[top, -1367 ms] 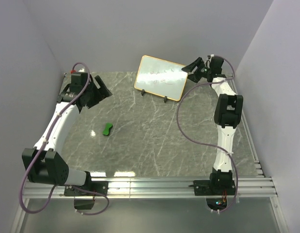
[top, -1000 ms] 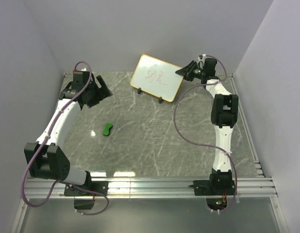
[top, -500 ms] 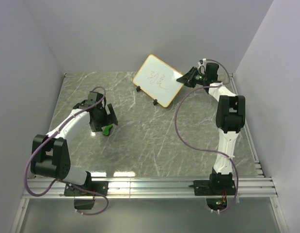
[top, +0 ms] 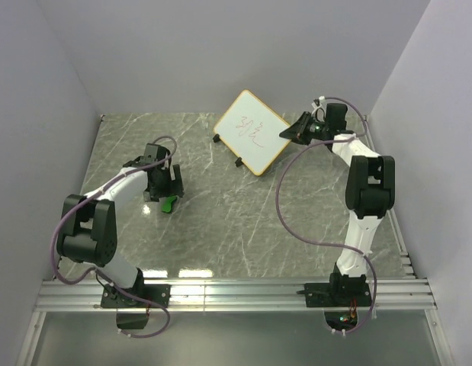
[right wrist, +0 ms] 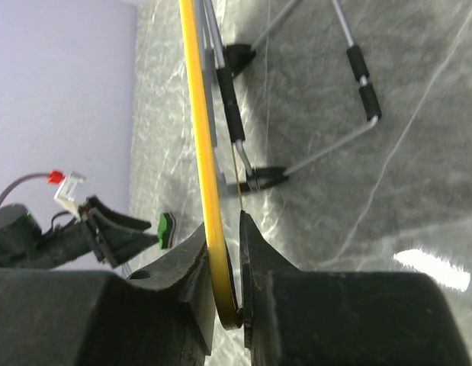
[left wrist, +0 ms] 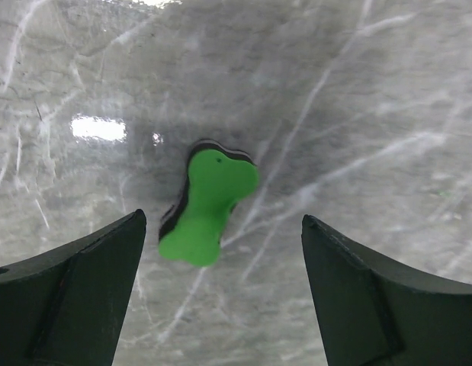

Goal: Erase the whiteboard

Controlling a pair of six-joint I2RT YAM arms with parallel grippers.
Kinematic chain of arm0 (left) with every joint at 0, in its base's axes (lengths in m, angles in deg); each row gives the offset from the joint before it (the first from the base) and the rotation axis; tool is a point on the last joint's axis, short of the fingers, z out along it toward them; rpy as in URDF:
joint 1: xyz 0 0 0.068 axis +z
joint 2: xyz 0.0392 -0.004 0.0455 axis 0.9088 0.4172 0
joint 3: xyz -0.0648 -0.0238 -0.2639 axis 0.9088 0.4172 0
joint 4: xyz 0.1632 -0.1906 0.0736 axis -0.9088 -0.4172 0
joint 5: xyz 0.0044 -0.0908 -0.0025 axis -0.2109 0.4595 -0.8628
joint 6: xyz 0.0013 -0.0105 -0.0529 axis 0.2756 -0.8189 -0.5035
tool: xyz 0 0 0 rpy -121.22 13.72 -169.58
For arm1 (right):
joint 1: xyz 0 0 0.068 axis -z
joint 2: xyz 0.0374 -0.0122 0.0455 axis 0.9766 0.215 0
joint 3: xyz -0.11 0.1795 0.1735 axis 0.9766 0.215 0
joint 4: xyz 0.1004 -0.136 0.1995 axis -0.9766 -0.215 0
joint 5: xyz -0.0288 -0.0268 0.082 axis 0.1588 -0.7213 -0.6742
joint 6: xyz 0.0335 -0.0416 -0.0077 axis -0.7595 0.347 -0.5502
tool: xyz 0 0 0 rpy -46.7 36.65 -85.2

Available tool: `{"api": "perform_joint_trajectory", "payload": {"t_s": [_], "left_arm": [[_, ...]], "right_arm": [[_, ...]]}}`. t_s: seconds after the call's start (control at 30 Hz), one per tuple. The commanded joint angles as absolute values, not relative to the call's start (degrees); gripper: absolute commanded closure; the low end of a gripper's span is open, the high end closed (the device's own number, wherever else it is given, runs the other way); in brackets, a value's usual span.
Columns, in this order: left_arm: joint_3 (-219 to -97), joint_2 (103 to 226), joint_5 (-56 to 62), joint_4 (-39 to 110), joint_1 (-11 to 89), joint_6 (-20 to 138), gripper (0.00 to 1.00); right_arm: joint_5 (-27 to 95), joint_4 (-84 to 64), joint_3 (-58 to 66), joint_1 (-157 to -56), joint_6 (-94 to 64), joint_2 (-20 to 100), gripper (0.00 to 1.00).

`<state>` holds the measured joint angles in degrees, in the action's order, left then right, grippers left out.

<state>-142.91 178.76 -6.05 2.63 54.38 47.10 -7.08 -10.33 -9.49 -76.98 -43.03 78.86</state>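
The whiteboard (top: 252, 131), white with a tan-orange frame and a red scribble, stands turned diamond-wise at the back of the table. My right gripper (top: 293, 131) is shut on its right corner. In the right wrist view the frame (right wrist: 196, 114) runs edge-on between the two fingers (right wrist: 186, 267), with the right gripper (right wrist: 224, 238) clamped on it. My left gripper (top: 165, 191) hovers open just over the green bone-shaped eraser (top: 168, 203). Seen from the left wrist, the eraser (left wrist: 209, 206) lies flat on the marble ahead of the left gripper (left wrist: 224, 221), touching neither finger.
The board's black stand feet (right wrist: 255, 179) and wire legs (right wrist: 350, 145) rest on the grey marble tabletop (top: 243, 213). Lilac walls close in the left, back and right sides. An aluminium rail (top: 236, 293) runs along the near edge.
My left arm swung in from the back left and came down over the eraser. The right gripper closed on the board's corner and turned the board.
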Motion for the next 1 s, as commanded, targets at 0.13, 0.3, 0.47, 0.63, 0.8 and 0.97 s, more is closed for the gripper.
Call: {"api": "perform_joint_trajectory", "payload": {"t_s": [0.13,0.3,0.47,0.63,0.8,0.97], "left_arm": [[-143.9,181.2,-7.3,5.3,54.4,50.9,0.13],[-142.7,181.6,-5.8,5.7,54.3,50.3,0.24],[-139.8,180.3,-5.8,6.9,54.1,49.3,0.29],[-139.2,181.2,-6.4,7.1,53.9,48.9,0.34],[-140.4,182.3,-6.5,6.9,53.9,48.9,0.5],[-140.9,181.9,-6.9,6.8,54.0,48.9,0.54]], "right_arm": [[-5.1,-16.4,-2.4,-77.3,-40.0,71.1,0.85],[-3.7,-17.6,0.5,-77.2,-38.2,68.1,0.86],[-3.6,-17.6,2.5,-76.9,-37.7,66.5,0.86],[-3.5,-17.2,3.3,-76.9,-37.8,65.7,0.86],[-3.6,-18.2,2.9,-76.8,-37.2,65.4,0.86],[-3.9,-18.9,2.5,-76.8,-36.5,65.2,0.86]]}}
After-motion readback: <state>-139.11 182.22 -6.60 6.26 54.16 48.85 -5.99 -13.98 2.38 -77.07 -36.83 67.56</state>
